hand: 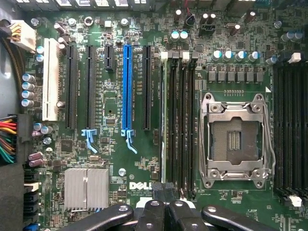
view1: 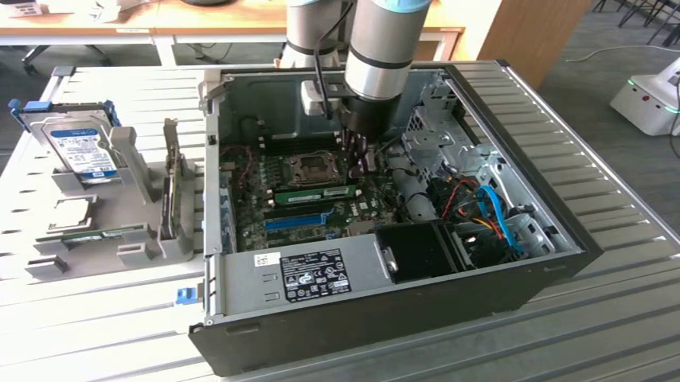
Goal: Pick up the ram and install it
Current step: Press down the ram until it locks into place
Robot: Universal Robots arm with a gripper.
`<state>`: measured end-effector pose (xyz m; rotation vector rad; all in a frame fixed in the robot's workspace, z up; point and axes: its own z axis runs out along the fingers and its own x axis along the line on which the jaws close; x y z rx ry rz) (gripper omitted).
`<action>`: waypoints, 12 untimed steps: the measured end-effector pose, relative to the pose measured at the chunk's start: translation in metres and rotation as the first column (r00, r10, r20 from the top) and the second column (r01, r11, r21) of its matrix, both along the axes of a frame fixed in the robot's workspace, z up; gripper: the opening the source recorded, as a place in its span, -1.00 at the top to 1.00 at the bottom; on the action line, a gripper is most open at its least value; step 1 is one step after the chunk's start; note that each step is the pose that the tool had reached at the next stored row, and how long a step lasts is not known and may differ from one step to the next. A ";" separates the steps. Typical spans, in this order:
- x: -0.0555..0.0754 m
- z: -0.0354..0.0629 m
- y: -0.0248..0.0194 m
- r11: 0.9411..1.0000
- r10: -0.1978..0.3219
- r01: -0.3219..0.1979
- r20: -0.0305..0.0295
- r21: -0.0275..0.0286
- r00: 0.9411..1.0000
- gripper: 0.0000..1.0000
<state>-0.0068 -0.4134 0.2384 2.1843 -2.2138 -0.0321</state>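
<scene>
The ram (view1: pixel 315 195), a long thin green stick, stands on edge in a memory slot of the motherboard (view1: pixel 271 208), just in front of the CPU socket (view1: pixel 314 167). My gripper (view1: pixel 357 151) hangs under the arm over the board, behind and to the exterior view's right of the ram. In the wrist view my gripper (hand: pixel 164 192) is shut, its dark fingertips pressed together with nothing between them. They sit over one end of the black memory slots (hand: pixel 178 120) beside the CPU socket (hand: pixel 235 139).
The open black computer case (view1: pixel 425 302) surrounds the board with its walls. A long blue slot (view1: pixel 295 220) and cables (view1: pixel 494 211) lie inside. To the exterior view's left, a grey rack (view1: pixel 127 239) holds a hard drive (view1: pixel 80 147) and another green board (view1: pixel 94 235).
</scene>
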 end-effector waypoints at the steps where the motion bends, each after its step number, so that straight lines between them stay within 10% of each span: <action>1: 0.000 0.0000 0.0000 1.000 0.000 0.000 0.000 0.000 1.000 0.80; 12: 0.008 -0.0005 0.0000 1.000 0.000 0.000 0.000 0.000 1.000 0.80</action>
